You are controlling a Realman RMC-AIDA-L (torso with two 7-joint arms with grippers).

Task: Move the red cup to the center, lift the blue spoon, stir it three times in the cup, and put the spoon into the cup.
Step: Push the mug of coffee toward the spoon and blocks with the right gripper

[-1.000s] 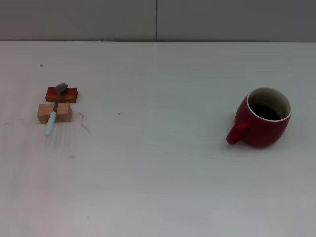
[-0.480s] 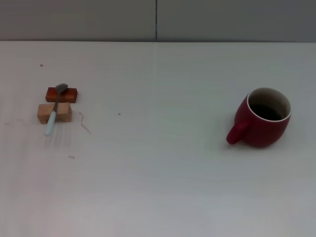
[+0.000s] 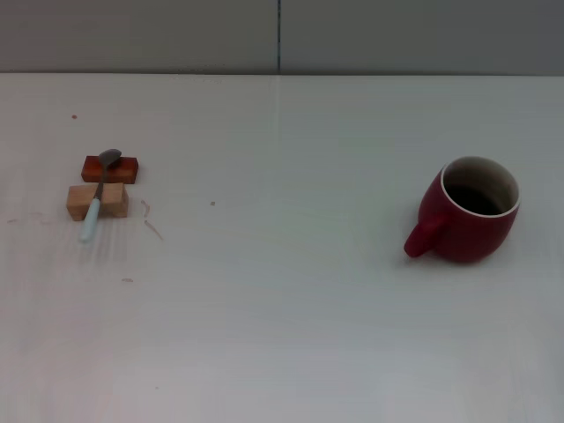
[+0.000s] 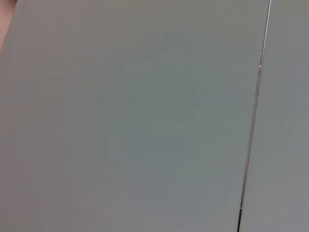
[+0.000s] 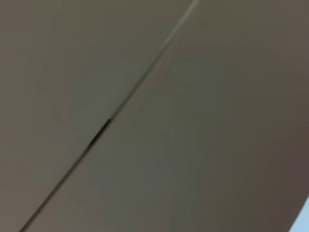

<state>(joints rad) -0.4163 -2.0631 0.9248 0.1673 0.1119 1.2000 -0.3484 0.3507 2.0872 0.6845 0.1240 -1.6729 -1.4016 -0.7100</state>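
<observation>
The red cup [image 3: 467, 220] stands upright on the right side of the white table, its handle pointing toward the front left and its inside dark. The blue spoon [image 3: 97, 196] lies at the left, resting across two small blocks, its grey bowl on the far block and its pale blue handle reaching toward the table's front. Neither gripper shows in the head view. Both wrist views show only a plain grey wall with a thin seam.
The spoon rests on a red-brown block [image 3: 112, 168] and a light wooden block [image 3: 97, 201] just in front of it. The white table [image 3: 282, 308] ends at a grey wall at the back. A few small marks lie near the blocks.
</observation>
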